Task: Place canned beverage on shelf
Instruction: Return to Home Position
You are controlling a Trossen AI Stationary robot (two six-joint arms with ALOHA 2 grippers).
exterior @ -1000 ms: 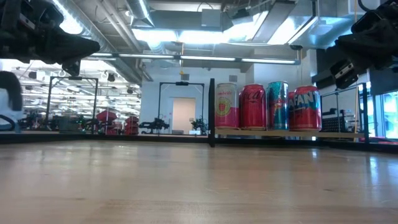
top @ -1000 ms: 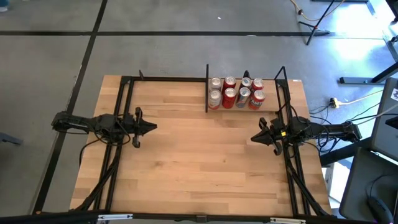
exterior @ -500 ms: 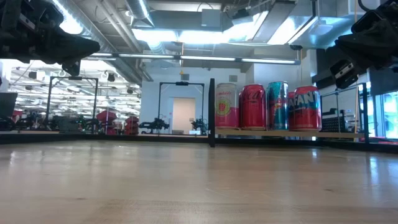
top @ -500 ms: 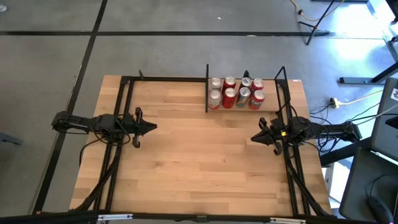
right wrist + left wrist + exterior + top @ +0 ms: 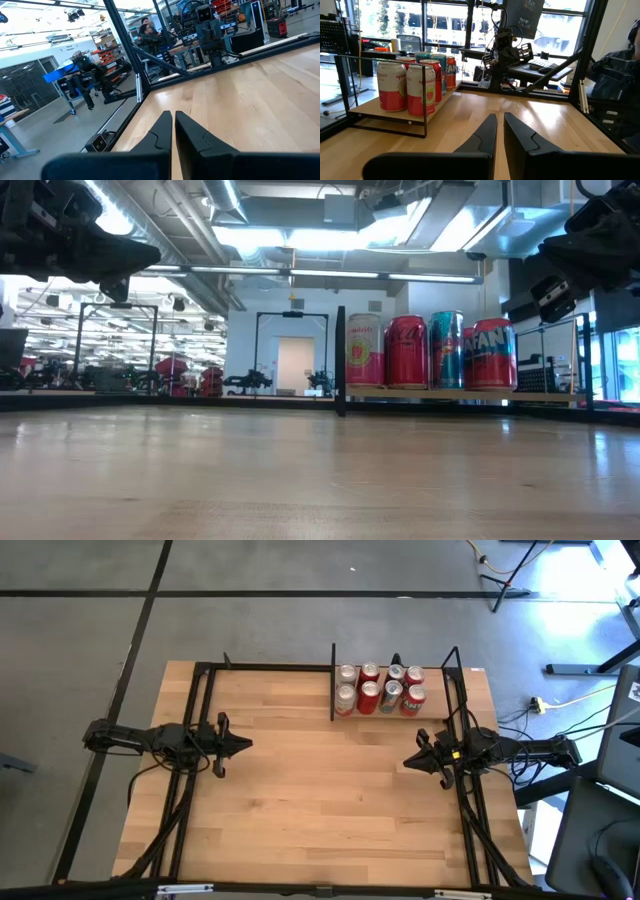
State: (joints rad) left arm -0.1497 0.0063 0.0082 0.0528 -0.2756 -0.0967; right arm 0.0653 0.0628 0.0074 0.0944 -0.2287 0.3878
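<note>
Several beverage cans stand upright in two rows on the shelf, a light-wood ledge with black uprights at the table's far right; the low view shows red, pink and teal cans on the shelf, and the left wrist view shows the cans too. My left gripper hovers shut above the table's left side, pointing level toward the right. My right gripper hovers shut at the right side, just near of the shelf, pointing left. Neither holds anything.
Black metal frame rails run along the table's left, far and right edges. The bare wooden tabletop lies between the two grippers. A person sits beyond the table at the left wrist view's edge.
</note>
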